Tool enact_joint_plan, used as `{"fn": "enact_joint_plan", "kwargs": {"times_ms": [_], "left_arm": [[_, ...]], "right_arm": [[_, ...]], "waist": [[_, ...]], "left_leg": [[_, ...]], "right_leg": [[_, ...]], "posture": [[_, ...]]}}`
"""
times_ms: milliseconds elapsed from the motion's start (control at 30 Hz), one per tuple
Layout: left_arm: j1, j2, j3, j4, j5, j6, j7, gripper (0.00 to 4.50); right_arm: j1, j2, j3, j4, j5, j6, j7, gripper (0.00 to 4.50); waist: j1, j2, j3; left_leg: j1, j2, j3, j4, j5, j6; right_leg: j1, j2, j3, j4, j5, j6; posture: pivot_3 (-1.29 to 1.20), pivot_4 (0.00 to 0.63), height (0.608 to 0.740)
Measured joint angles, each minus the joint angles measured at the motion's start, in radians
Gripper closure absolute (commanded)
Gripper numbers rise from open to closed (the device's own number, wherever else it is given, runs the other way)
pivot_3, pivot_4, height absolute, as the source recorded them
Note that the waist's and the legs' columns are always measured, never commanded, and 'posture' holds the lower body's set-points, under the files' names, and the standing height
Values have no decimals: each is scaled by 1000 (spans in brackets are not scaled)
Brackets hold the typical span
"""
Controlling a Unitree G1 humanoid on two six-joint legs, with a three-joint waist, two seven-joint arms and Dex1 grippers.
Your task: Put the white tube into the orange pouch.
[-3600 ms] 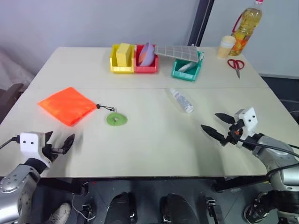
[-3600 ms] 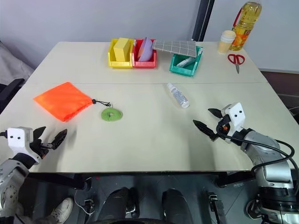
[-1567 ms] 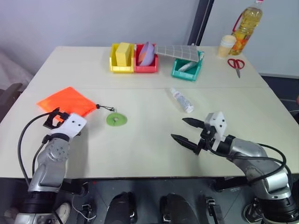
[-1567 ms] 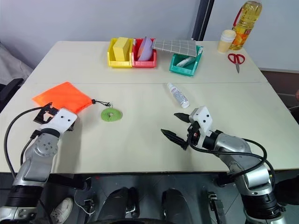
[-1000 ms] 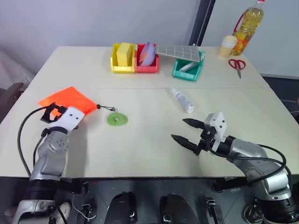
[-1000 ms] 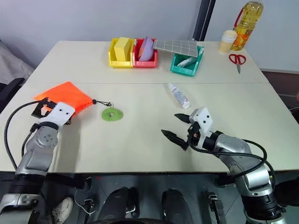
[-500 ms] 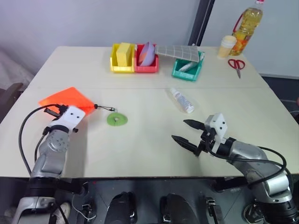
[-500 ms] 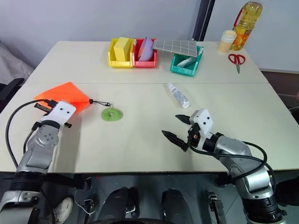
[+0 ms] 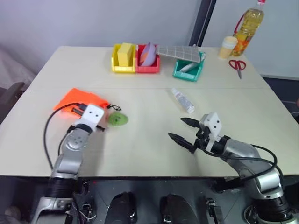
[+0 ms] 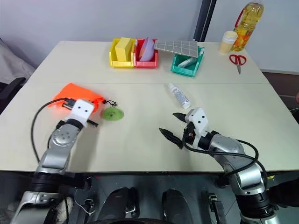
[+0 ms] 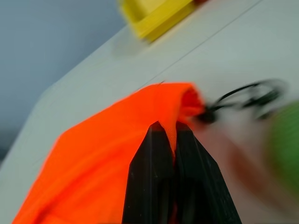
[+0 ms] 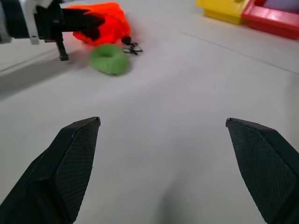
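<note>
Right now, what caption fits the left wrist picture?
Left gripper pinches the orange pouch shut.

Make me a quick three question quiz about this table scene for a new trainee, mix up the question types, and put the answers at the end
1. True or false: the left gripper is shut on the orange pouch.
2. Multiple choice: where does the white tube lie? A) in the teal bin B) on the bare table, beyond the right gripper C) inside the pouch
3. Fill in: the right gripper hovers over the table with its fingers ____.

Key: 1 true, its fingers pinch the pouch's fabric near the mouth. 2 B, the tube lies apart from the right gripper and from the pouch. 3 open, spread wide with nothing between them.
</note>
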Motion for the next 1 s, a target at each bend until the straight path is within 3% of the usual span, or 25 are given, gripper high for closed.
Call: {"fn": "enact_joint_plan", "kwargs": {"times_ms": [233,433,567,733,1000], "left_arm": [[-28,-118,-133,-77,-9,64,-64,4429],[-60,-150,-164,-199,-52,122,-128,4429],[5,-94,-136,-311,-90,183,-173,4429],[155,31,-25,-318,-132,200,-221,4429],[192,60,48,-303,-195,193,-235,4429]], "right_arm": [[-31,23,-9,47,-42,-27,-44,0],[-31,22,-14,61,-64,-37,-52,0],[-48,26,-29,117,-97,-48,-95,0],[-117,36,-59,211,-119,-49,-137,0],[-249,98,-54,419,-166,-76,-183,0]], "waist": [[1,0,0],[-1,0,0],[-10,0,0],[-8,0,0],[-3,0,0]], "left_leg": [[0,0,0,0,3,-6],[0,0,0,0,3,-6],[2,0,0,-1,4,-7],[3,1,-1,-1,4,-7],[3,0,0,0,2,-1]], "right_leg": [[0,1,0,0,0,0],[1,1,0,0,0,0],[1,1,1,1,0,0],[0,1,1,5,0,0],[1,-1,1,5,0,0]], "posture": [[0,150,740],[0,150,740],[0,150,740],[0,150,740],[0,150,740]]}}
